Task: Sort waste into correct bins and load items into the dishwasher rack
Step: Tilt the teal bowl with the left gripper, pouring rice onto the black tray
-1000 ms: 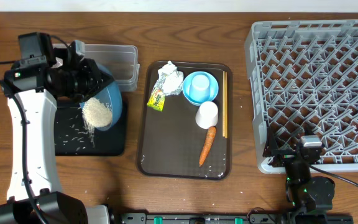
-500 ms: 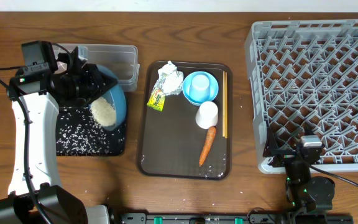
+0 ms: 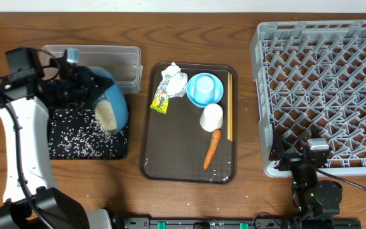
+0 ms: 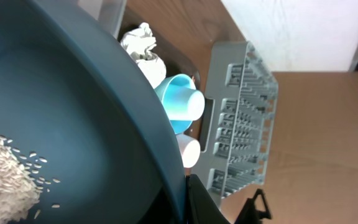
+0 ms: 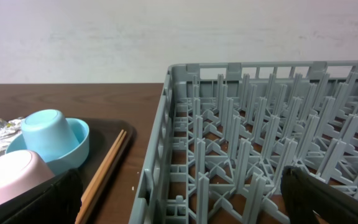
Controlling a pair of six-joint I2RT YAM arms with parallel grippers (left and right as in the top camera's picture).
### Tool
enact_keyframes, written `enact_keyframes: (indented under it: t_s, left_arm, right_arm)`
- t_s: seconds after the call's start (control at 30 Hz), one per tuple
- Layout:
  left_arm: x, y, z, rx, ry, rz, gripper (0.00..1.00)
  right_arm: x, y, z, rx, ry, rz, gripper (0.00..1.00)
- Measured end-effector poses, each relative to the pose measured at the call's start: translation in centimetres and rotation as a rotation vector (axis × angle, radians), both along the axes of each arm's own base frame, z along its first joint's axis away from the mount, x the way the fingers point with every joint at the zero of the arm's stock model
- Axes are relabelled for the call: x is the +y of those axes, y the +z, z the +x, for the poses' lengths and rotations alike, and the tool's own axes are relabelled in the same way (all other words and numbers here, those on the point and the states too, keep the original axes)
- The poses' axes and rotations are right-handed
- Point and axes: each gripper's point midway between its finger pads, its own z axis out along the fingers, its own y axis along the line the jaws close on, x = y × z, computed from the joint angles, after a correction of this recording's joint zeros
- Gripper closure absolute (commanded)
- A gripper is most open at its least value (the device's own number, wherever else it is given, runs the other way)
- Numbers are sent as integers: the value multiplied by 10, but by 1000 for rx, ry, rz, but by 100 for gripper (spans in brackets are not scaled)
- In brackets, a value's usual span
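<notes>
More rice [image 3: 84,137] lies below my left gripper [image 3: 89,86], clamped on the big bowl [image 3: 119,105]; emptying continues, so I'd tip further next.

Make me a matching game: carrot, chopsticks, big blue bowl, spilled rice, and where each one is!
1 carrot
2 chopsticks
3 dark-blue bowl
4 spilled rice grains

A scattered on the black tray
B tipped over the black tray
C straight along the brown tray's right edge
D slanted on the brown tray

Pairs: 1-D, 2-C, 3-B, 4-A.

Brown serving tray [image 3: 183,143] on wooden table [image 3: 189,32].
</notes>
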Motion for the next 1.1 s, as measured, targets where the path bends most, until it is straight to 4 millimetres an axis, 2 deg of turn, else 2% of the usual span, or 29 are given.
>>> enact_keyframes:
  t_s: [0.23, 0.57, 0.83, 1.1]
  left_arm:
    - [14, 12, -6, -45, 14, -75, 94]
    - [38, 16, -17, -29, 86, -134, 94]
    - [45, 28, -24, -67, 95, -206, 94]
    - [64, 32, -26, -110, 141, -208, 94]
  right_arm:
    - [0, 0, 0, 0, 0, 0, 1]
    - [0, 0, 0, 0, 0, 0, 1]
    - [0, 0, 0, 0, 0, 0, 1]
    - [0, 0, 0, 0, 0, 0, 1]
